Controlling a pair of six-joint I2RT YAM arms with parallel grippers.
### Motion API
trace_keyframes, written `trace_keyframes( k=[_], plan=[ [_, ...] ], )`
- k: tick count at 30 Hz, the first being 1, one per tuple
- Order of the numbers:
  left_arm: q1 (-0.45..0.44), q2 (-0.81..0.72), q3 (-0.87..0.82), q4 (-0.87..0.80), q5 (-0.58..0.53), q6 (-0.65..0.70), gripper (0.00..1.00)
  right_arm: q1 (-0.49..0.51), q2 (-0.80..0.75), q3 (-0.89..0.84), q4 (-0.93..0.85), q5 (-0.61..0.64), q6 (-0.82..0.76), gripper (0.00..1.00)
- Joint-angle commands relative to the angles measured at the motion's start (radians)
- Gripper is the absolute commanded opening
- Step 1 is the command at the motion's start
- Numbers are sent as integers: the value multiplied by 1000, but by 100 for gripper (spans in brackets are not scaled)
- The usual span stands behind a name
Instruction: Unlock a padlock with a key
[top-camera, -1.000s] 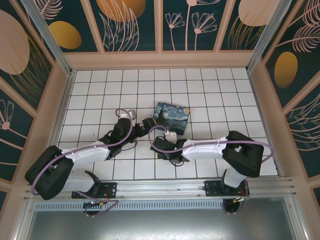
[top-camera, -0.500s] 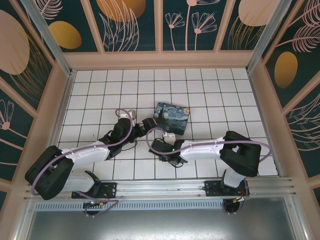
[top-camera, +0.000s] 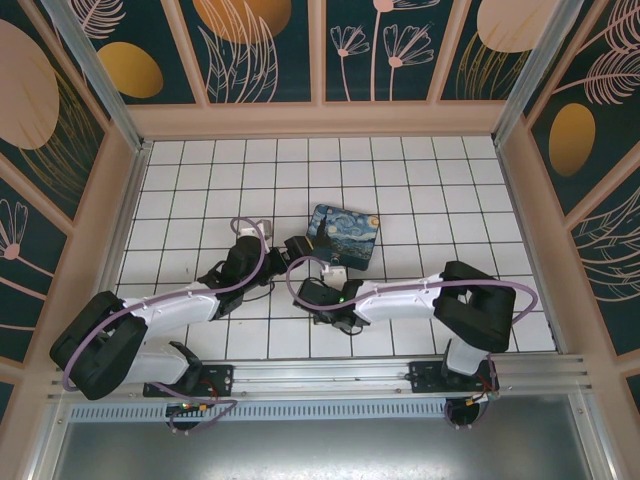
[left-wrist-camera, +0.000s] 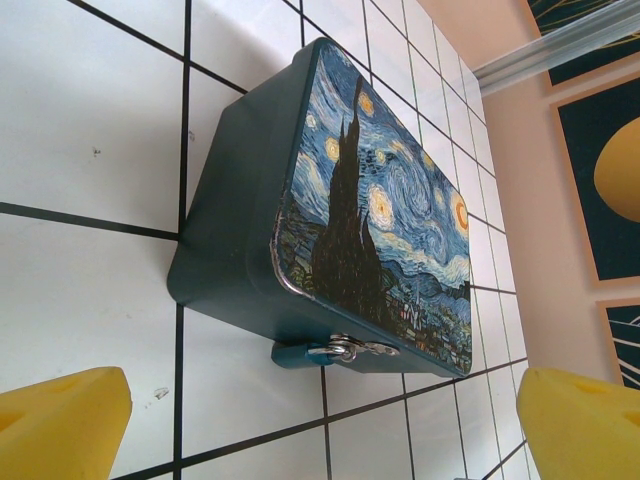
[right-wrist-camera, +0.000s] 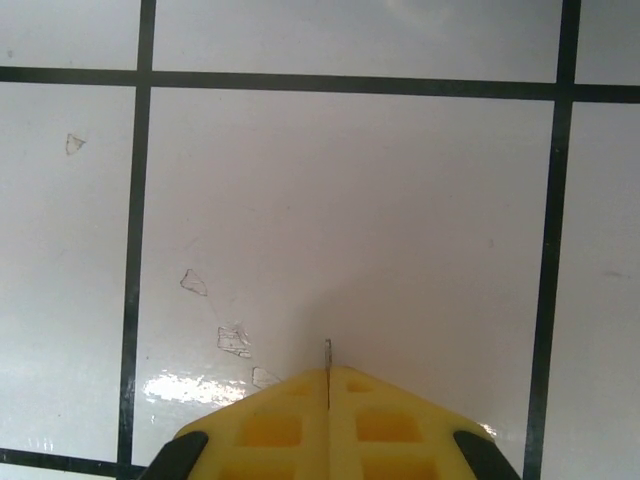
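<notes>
The tiny teal padlock (left-wrist-camera: 352, 349) hangs at the front clasp of a dark blue painted box (left-wrist-camera: 380, 200), which also shows in the top view (top-camera: 343, 235). My left gripper (left-wrist-camera: 325, 405) is open just short of that clasp, its yellow fingertips (left-wrist-camera: 70, 420) wide apart with nothing between them; from above it (top-camera: 288, 247) sits at the box's near-left corner. My right gripper (right-wrist-camera: 328, 372) points down at the white floor, its pads pressed together on a thin metal sliver, the key (right-wrist-camera: 328, 353), seen edge on. From above, that gripper (top-camera: 322, 300) is a little in front of the box.
White tiled floor (top-camera: 420, 190) with dark grout lines, walled by painted panels on three sides. Small chips or flakes (right-wrist-camera: 233, 340) lie on the tile left of the right gripper. An aluminium rail (top-camera: 340, 375) runs along the near edge.
My right gripper has closed from half open to shut, and its arm has shifted slightly left. The left arm and the box have not moved.
</notes>
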Motion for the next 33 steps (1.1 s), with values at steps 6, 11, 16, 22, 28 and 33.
trace_keyframes(
  k=[6,11,16,22,28,33],
  plan=[
    [7,-8,-6,12,55,-29,99,-42,-164,-39,56,-4,7,0],
    [7,4,-8,62,126,-76,98,-73,-294,-58,98,2,13,0],
    [7,3,-25,159,196,-159,98,-116,-409,-82,161,4,26,0],
    [8,1,-37,260,269,-242,98,-182,-505,-128,224,-20,23,0],
    [8,-19,-20,177,239,-189,98,-177,-547,-184,375,-95,-96,0],
    [7,6,-15,185,248,-194,98,-231,-556,-250,475,-188,-106,0]
  ],
)
